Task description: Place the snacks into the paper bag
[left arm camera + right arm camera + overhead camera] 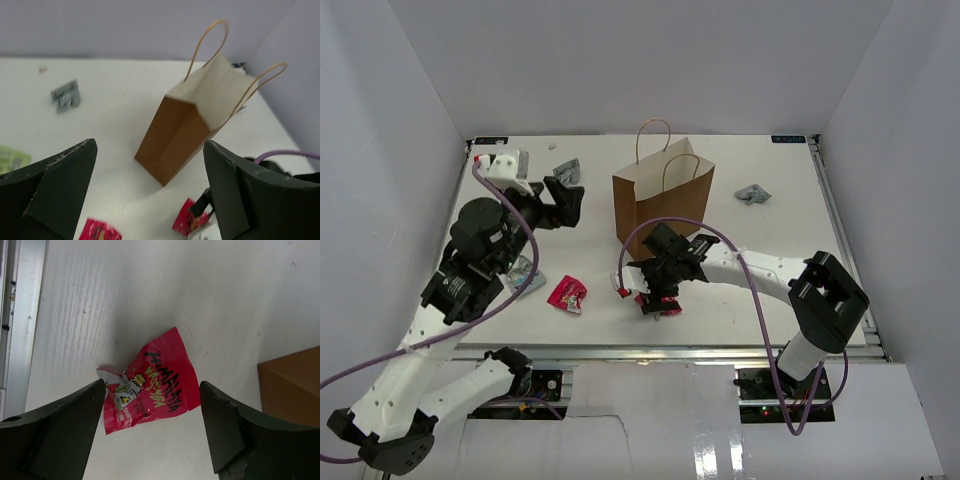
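The brown paper bag stands upright at the table's middle back, open, with its handles up; it also shows in the left wrist view. My right gripper is open and hovers just above a red snack packet, which lies flat between the fingers, in front of the bag. My left gripper is open and empty, left of the bag and facing it. A second red packet lies at the front left. Grey packets lie at the back left and right of the bag.
A green-yellow packet lies partly under my left arm and shows at the left edge of the left wrist view. The bag's bottom corner is close to my right gripper. A metal rail marks the table's near edge.
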Controlling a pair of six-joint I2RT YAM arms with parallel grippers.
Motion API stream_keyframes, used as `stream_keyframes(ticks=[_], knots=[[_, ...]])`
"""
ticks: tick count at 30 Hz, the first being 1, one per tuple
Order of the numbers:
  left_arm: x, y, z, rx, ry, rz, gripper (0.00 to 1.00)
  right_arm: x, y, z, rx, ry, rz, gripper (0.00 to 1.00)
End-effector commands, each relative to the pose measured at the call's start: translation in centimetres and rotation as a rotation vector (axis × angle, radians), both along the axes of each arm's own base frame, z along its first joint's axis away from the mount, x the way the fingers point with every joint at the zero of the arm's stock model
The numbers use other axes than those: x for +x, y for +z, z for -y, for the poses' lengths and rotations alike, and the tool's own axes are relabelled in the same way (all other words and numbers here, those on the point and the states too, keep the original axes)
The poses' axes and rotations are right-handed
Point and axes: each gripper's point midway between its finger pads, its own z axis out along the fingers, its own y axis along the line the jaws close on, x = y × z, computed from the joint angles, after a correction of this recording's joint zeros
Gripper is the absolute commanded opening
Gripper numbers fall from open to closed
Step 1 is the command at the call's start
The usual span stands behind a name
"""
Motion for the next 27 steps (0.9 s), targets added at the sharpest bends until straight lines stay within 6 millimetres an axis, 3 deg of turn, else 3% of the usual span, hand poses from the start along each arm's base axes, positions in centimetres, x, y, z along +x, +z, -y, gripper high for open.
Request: stream_keyframes(ticks=[1, 2, 5, 9, 16, 19, 23, 27], knots=[[-1.3, -7.2, -3.3, -0.027, 0.162, -0.184, 0.98, 0.9, -0.1, -0.3, 0.01, -0.17, 0.0, 0.81], [-1.8, -9.7, -3.7, -0.021, 0.18, -0.228, 0.98, 0.9, -0.4, 0.0, 0.002, -0.194, -0.004, 0.79], [-3.4, -12.2, -5.2, -0.106, 0.239, -0.264, 0.98, 0.9, -0.8, 0.3, 0.001, -0.277, -0.025, 0.74], [-4.3, -13.8, -6.0, -0.173, 0.27, -0.28, 0.98, 0.4, -2.1, 1.1, -0.04, -0.376, -0.075, 0.65], [-4.2, -16.2, -5.1, -0.178, 0.261, -0.356, 0.98, -0.6, -3.7, 2.0, -0.046, -0.488, -0.12, 0.54], [-4.1, -16.9, -4.6, -0.169, 0.247, -0.387, 0.98, -1.1, -4.1, 2.0, -0.048, -0.484, -0.149, 0.41], [-4.4, -17.9, -4.3, -0.164, 0.233, -0.416, 0.98, -1.3, -3.4, 1.7, -0.026, -0.456, -0.154, 0.22], [-5.3, -19.8, -4.1, -0.177, 0.211, -0.458, 0.98, -2.5, -1.2, 0.9, 0.045, -0.334, -0.162, 0.13]])
